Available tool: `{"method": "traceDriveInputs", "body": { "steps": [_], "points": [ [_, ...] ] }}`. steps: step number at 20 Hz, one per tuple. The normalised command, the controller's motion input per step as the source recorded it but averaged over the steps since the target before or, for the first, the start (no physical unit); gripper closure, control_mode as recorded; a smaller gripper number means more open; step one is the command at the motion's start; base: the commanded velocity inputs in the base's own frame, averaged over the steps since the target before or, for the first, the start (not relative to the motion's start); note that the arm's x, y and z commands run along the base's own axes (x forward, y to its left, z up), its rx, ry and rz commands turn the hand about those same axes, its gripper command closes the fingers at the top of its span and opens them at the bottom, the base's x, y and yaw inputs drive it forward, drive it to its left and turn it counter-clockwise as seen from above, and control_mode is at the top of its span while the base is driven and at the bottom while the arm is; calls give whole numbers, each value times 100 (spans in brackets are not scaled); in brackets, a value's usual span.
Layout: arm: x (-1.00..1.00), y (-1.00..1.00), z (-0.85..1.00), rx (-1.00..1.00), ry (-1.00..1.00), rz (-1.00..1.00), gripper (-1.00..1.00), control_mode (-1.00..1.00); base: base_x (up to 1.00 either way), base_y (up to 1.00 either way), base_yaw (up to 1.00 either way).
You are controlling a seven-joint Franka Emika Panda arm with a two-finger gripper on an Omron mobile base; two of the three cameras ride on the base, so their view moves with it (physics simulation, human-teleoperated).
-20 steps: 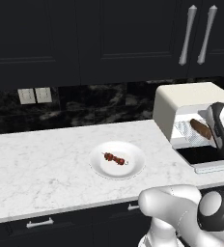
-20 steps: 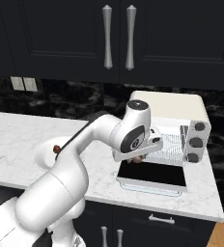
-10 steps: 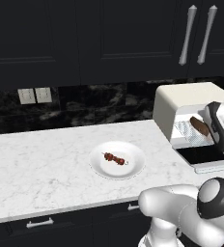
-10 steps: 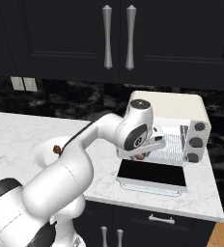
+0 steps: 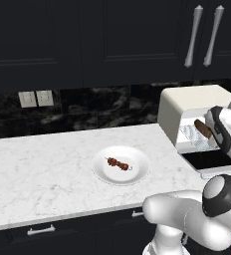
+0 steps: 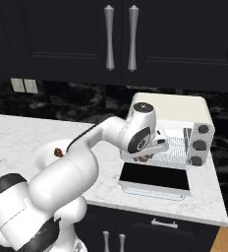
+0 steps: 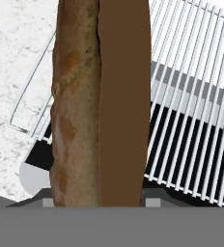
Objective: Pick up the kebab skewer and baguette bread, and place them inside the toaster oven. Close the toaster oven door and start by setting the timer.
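Note:
My gripper [image 6: 145,153] is shut on the baguette bread [image 7: 99,96], a dark brown loaf that runs lengthwise up the hand view. It hangs at the mouth of the cream toaster oven [image 5: 197,102], above the left part of the wire rack [image 7: 191,96]. One end of the baguette bread [image 5: 203,128] sticks out past the hand. The toaster oven door [image 6: 155,178] lies open and flat in front of the toaster oven [image 6: 175,108]. The kebab skewer [image 5: 118,163] rests on a white plate [image 5: 137,177] in the middle of the counter.
Dark round knobs [image 6: 201,138] sit on the oven's right panel. White marble counter [image 5: 43,169] stretches left of the plate. Black wall cabinets with silver handles [image 6: 118,37] hang above. The counter's front edge runs just before the open door.
The hand has carried the baguette bread a little further toward the oven opening. The skewer, the plate and the door have stayed put.

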Motion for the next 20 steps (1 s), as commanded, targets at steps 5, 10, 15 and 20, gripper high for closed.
{"method": "traceDriveInputs", "body": {
  "steps": [5,10,15,20],
  "points": [
    [20,0,-11,0,-2,-1,100,-100,0,0,0],
    [28,0,-9,0,0,0,100,-100,0,0,0],
    [27,0,-12,0,-1,0,100,-100,0,0,0],
    [18,0,-6,0,-3,0,100,-100,0,0,0]
  ]
}}
